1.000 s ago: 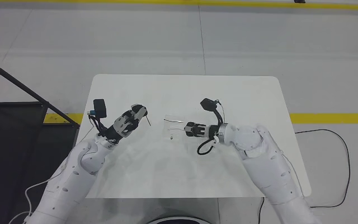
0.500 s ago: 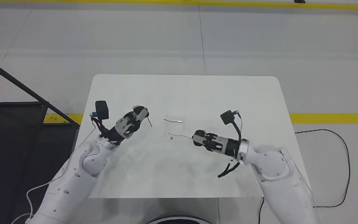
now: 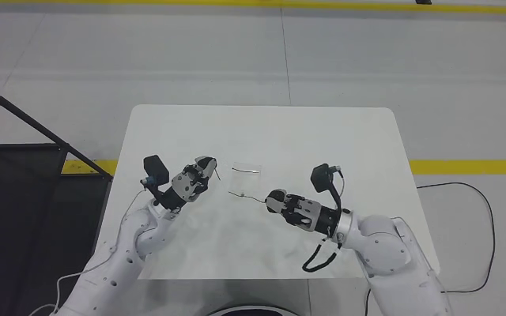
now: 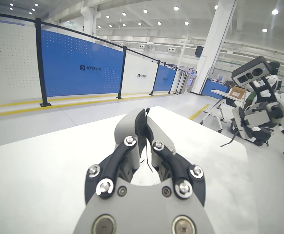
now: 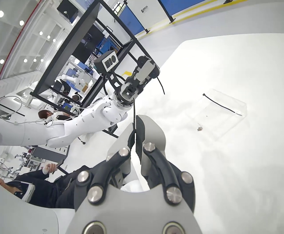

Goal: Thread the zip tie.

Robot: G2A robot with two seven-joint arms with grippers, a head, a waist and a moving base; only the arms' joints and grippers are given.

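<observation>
Brand print present, not transcribed. Left wrist view, left-centre: dark logo and word on blue fence panel (image 4: 90, 68), dark logo and word on white fence panel (image 4: 142, 75) beside it. Right wrist view: similar dark print on top-edge white panel (image 5: 145, 10); wireless-signal icon (image 5: 45, 231) on white wrist cover (image 5: 26, 218), lower left.

White table (image 3: 332, 126), grey floor (image 3: 158, 55), yellow lines (image 3: 458, 167), blue panels (image 4: 77, 88), ceiling lights (image 4: 176, 8)

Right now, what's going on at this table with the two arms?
The left claw is shut on a black zip tie, its head poking past the tips. The right claw is shut on a second zip tie, free end aimed toward the left claw. The two ties don't touch, so nothing is threaded yet. A third tie lies on a clear tray.
</observation>
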